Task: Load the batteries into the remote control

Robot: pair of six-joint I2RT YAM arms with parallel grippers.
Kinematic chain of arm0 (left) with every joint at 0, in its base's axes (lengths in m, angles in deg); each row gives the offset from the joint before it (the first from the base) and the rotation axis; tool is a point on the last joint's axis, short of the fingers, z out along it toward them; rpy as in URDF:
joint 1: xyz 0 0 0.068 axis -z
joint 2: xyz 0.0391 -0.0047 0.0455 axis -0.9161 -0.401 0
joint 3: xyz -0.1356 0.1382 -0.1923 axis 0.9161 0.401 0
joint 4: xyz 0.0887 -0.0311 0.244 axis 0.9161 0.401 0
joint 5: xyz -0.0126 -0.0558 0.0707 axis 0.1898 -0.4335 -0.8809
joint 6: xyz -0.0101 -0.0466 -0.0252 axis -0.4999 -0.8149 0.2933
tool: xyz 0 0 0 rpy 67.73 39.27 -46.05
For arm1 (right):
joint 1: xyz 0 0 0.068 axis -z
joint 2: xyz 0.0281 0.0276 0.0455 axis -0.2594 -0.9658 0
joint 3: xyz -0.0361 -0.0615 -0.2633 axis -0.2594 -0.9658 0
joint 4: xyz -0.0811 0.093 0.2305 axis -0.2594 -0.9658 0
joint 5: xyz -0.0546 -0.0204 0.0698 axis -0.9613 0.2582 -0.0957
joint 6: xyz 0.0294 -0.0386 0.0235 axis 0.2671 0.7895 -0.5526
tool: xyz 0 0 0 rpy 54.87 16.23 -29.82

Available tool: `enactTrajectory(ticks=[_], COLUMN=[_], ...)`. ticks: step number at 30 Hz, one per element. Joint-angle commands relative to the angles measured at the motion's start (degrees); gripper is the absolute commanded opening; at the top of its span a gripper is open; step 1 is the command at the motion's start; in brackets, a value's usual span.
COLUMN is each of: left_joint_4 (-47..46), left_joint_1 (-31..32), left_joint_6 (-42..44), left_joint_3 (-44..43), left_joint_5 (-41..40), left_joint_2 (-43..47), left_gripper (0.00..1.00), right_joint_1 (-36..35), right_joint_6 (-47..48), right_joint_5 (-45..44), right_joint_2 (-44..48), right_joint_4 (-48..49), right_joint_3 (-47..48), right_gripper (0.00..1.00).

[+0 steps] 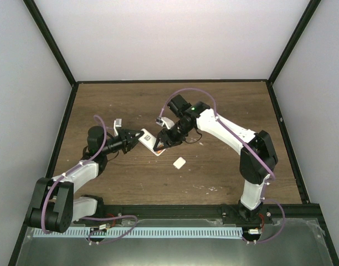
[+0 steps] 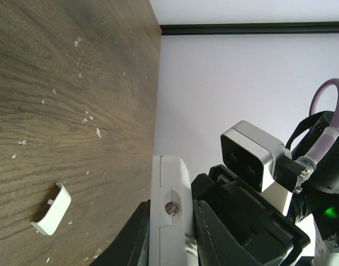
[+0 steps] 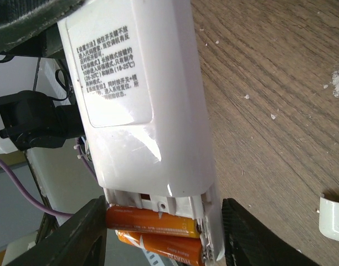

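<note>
1. Where my left arm reaches in from the lower left of the overhead view, my left pincer (image 1: 137, 137) sits just left of centre. Its jaws are closed tight on the remote control (image 2: 168, 188).
2. Seen from my left wrist, a small white cover piece (image 2: 52, 209) lies at the lower left on the brown wood table (image 2: 58, 66). It is apart from the remote, and pale specks (image 2: 83, 119) are scattered above it.
3. At the bottom middle of that same view, the remote stands on edge, clamped between my two dark fingers (image 2: 133, 238).
4. In the overhead view the remote sits at the middle of the frame, bridging the gap between my two pincers.
5. From my right wrist, the remote's white back faces the camera. It runs from the top of the frame down to the bottom middle, with a printed label at upper left of centre.
6. Two orange batteries (image 3: 153, 223) lie side by side in the open recess at the remote's lower end, at the bottom middle of the frame.
7. My right pincer (image 3: 164, 210) has its jaws partly apart, one finger on each side of that battery end and close against it. I cannot tell whether they press on the remote.
8. At the lower right corner of the right wrist view, the edge of the cover piece shows on the table, clear of my fingers.
</note>
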Motion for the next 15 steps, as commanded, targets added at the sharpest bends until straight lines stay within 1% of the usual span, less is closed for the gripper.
enactTrajectory(ticks=[1,6,9,15], left_joint_4=[-3.12,-4.59,-6.11,-8.20], left_joint_1=[-0.05,-0.04,-0.10,-0.05], left_joint_6=[-0.34,-1.07,-2.03,-3.40], left_joint_3=[-0.65,-0.38,-0.07,0.15], left_joint_5=[0.53,1.03,1.06,0.80], left_joint_2=[-0.05,-0.22,-0.50,-0.81], left_gripper=[0.00,0.00,0.00,0.00], right_joint_1=[-0.96,-0.96,-0.94,-1.04], right_joint_6=[0.21,0.42,0.28,-1.23], right_joint_5=[2.48,2.74,2.87,3.39], right_joint_2=[-0.11,0.21,0.34,0.54], right_joint_4=[0.54,0.96,1.40,4.59], right_joint_3=[3.09,2.93,2.70,2.22], right_gripper=[0.47,0.44,0.43,0.39])
